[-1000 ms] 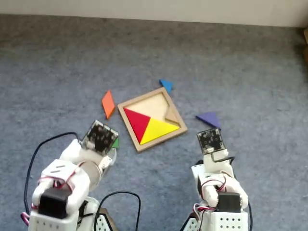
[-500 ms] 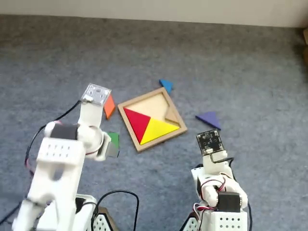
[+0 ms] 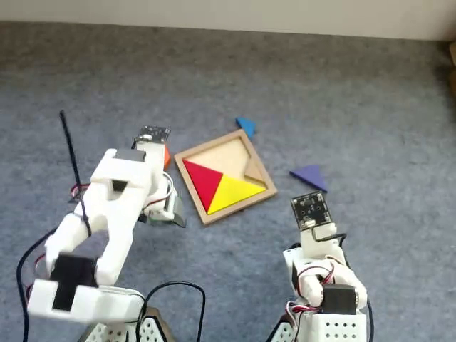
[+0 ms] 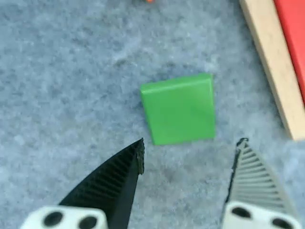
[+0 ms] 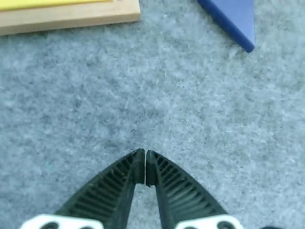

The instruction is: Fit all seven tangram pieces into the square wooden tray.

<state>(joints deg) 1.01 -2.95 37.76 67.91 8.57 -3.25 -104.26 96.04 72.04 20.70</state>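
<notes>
Left wrist view shows my left end effector [image 4: 190,148] spread wide and empty just short of the green square [image 4: 178,109]. The square lies flat on the carpeted surface just beside the rim of the wooden tray [image 4: 271,62]. I take that as lining up to straddle it. The tray already holds the red triangle [image 3: 201,179] and yellow triangle [image 3: 235,191]. My right end effector [image 5: 145,167] rests pinched closed and empty near the purple triangle [image 5: 231,16], parked clear of the work, I'd say.

grey carpet [image 3: 356,92] with wooden tray [image 3: 208,142], green square [image 4: 178,109], orange piece [image 3: 166,157], blue triangle [image 3: 246,126], purple triangle [image 3: 310,176]
</notes>
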